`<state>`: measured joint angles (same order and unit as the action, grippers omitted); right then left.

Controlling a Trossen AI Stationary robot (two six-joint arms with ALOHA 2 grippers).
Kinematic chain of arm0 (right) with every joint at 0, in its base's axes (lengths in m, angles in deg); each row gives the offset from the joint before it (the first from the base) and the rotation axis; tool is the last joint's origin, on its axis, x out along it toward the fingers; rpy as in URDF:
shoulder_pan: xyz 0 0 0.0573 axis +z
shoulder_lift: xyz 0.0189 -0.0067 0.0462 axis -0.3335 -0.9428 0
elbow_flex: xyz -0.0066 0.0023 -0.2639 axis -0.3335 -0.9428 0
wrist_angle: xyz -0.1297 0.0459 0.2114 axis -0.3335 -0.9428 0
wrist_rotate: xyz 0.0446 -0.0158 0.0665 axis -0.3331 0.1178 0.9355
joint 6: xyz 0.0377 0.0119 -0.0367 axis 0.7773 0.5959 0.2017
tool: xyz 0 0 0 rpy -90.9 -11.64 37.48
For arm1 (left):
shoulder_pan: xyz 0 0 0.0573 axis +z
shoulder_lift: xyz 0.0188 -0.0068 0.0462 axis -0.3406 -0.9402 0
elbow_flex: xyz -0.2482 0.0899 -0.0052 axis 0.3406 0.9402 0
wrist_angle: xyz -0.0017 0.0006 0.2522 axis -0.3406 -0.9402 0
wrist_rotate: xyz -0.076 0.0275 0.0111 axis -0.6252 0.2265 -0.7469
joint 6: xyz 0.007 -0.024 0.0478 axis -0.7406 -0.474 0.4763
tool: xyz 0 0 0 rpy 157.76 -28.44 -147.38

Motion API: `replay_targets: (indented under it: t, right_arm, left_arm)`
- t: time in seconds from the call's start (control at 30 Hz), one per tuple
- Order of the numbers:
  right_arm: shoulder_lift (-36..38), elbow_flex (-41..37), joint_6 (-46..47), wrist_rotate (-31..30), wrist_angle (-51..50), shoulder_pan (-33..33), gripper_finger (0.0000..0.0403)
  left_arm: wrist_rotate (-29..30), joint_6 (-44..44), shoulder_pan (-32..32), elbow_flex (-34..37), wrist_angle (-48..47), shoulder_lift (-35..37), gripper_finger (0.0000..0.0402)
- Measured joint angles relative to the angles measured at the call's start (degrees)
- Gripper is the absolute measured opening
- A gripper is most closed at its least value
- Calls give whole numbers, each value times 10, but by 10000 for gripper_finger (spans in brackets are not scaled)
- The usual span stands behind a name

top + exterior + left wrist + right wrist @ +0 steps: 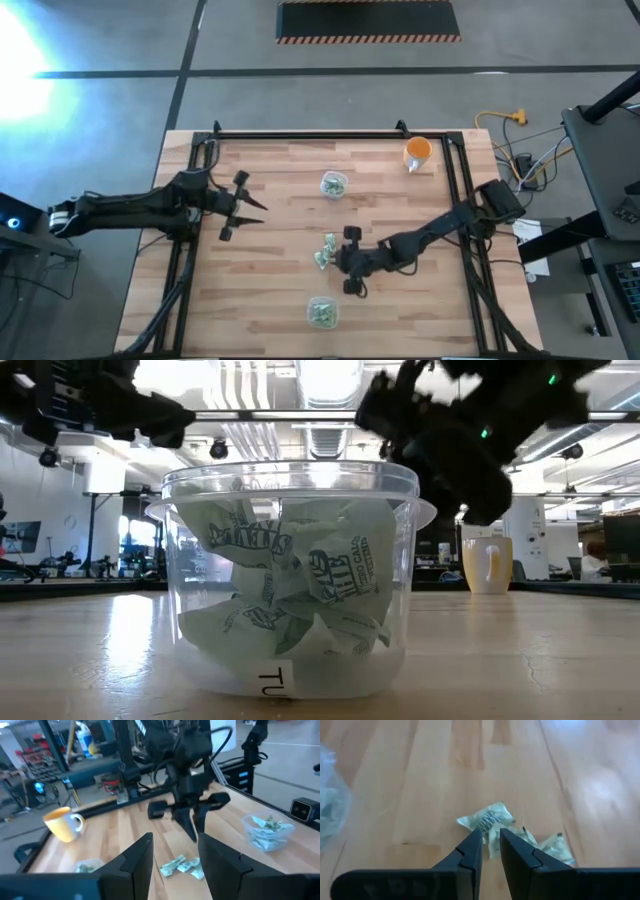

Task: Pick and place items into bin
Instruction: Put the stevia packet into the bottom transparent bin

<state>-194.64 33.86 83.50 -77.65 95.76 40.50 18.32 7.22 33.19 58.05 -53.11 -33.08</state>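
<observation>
At mid-table in the high view, a small cluster of loose items [326, 250] lies on the wood, just left of my right gripper [349, 262]. That's what's left to clear, as far as I can see. Two clear tubs already hold wrapped pieces: the near bin [321, 312] at lower centre and a far tub [333, 184] at upper centre. The low view shows the near bin [290, 585] stuffed well over half with crinkly green-and-white wrappers. So I judge the job mostly done, with only a handful still out. I count about three loose in the right wrist view, the front wrapper [487, 820] plainest; more may be hidden behind the fingers.

Right gripper [491, 846]: the jaws stand narrow, a slim gap between the tips, hovering above the pile with the tips pointed at it. I see nothing pinched between them; whether a tip touches a wrapper I can't tell from here. Next I'd need to drop onto one piece and close.

Left gripper [236, 207] waits at left centre of the high view, well apart from the pile, jaws open and empty. The orange cup [417, 153] sits at upper right, untouched.
</observation>
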Motion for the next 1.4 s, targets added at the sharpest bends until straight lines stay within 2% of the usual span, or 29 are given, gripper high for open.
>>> replay_targets:
  t: [0.13, 0.3, 0.5, 0.67, 0.77, 1.1, 1.4]
  right_arm:
    - [0, -34, 33, 49, 51, -35, 67]
    - [0, -57, 39, 82, 103, -51, 107]
    - [0, -60, 36, 80, 104, -51, 162]
    - [0, -64, 35, 18, 85, -52, 192]
    - [0, -64, 41, 0, 57, -54, 199]
    - [0, -67, 52, -2, 37, -69, 201]
    - [-18, -72, 47, 33, 72, -72, 201]
  left_arm:
    - [4, 0, 0, 7, 1, 30, 140]
    - [20, 0, 0, 10, 0, 41, 140]
    - [23, -1, 0, 10, 0, 31, 140]
    - [23, -1, 0, 10, 0, 17, 140]
    - [23, -1, 0, 10, 0, 11, 140]
    - [23, -1, 0, 10, 29, -9, 140]
    - [23, -1, 0, 10, 46, -38, 140]
